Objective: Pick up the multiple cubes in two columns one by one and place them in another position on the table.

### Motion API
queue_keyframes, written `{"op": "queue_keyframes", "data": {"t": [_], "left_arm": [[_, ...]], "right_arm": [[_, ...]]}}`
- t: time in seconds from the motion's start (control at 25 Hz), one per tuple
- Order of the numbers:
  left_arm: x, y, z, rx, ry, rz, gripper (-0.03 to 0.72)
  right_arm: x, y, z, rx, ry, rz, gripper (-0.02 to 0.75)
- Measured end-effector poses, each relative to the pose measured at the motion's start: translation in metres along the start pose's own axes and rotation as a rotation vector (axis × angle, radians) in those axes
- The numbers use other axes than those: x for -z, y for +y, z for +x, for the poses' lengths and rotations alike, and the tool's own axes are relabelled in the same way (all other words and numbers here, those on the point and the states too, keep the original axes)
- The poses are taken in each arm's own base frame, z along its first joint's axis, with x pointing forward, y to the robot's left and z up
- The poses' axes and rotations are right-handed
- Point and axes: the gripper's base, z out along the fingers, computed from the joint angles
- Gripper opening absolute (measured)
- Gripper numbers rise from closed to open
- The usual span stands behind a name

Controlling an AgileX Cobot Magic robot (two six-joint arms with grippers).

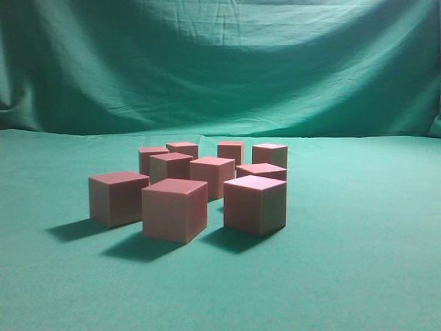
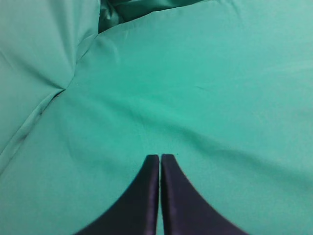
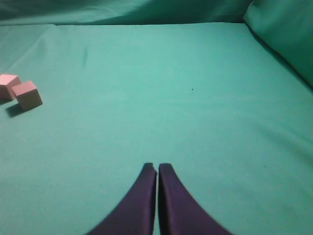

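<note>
Cubes [image 1: 207,183] clustered on table [image 1: 358,262], draped backdrop [image 1: 220,62] behind. Left gripper [image 2: 160,157] and right gripper [image 3: 157,166] closed, empty, nothing nearby.

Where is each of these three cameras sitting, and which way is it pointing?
Exterior view: low, near table height, facing the cubes and draped backdrop; no robot part shows.
Left wrist view: on the left arm, looking down at bare table; left gripper, jaws shut.
Right wrist view: on the right arm, looking along the table; right gripper, jaws shut.
Shared: exterior and right wrist views both show cubes; both wrist views show green cloth.
</note>
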Motion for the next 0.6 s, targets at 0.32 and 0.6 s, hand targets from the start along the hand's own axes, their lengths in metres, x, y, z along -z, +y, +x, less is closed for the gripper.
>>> {"op": "queue_keyframes", "data": {"t": [0.32, 0.6], "left_arm": [[0.0000, 0.0000, 0.0000, 0.000, 0.000, 0.000, 0.000], [0.0000, 0.0000, 0.0000, 0.000, 0.000, 0.000, 0.000]], "right_arm": [[-0.0003, 0.0000, 0.0007, 0.002, 0.002, 0.000, 0.000], [-0.0003, 0.0000, 0.0007, 0.015, 0.002, 0.000, 0.000]]}}
